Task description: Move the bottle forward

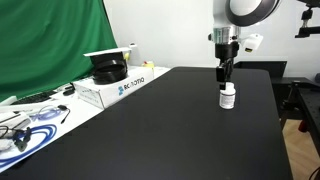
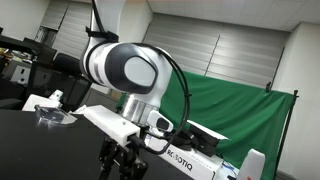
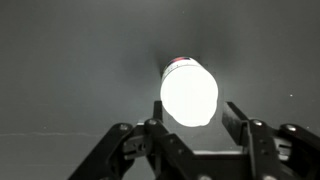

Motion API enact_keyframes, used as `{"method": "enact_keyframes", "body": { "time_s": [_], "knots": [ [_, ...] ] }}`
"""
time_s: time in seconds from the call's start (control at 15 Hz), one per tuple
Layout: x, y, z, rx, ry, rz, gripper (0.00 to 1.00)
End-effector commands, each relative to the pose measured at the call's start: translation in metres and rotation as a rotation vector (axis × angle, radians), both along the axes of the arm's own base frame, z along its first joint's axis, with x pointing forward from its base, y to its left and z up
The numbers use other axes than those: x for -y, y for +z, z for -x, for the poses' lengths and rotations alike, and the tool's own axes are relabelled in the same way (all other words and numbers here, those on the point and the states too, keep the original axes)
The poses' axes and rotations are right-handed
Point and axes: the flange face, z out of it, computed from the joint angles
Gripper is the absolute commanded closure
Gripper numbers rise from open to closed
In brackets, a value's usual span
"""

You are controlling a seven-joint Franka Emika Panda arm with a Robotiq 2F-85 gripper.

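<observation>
Black desk (image 1: pixel 170 130) across an exterior view, green backdrop (image 1: pixel 50 40) at 10 o'clock, white box (image 1: pixel 125 88) beneath it near 9 o'clock. Toward 2 o'clock, bottle (image 1: pixel 228 97) upright on the desk, well apart from the box, end effector (image 1: pixel 225 77) straight above, tips down at the cap. Only in the wrist view: end effector (image 3: pixel 190 118) spread, fingers (image 3: pixel 238 118) at either side of the bottle (image 3: pixel 190 95), itself washed out to white glare; contact impossible to tell. Elsewhere, in an exterior view from low down, arm (image 2: pixel 125 70) large at centre, end effector (image 2: pixel 120 165) cropped at 6 o'clock, bottle out of sight.
</observation>
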Motion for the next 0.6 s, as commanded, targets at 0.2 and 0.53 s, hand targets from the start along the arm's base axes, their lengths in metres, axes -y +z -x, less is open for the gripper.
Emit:
{"method": "enact_keyframes", "body": {
  "time_s": [0.2,0.53],
  "knots": [
    [-0.003,0.061,-0.001,0.086,0.028,-0.004,0.00],
    [-0.002,0.077,-0.009,0.097,0.053,0.008,0.00]
  ]
}}
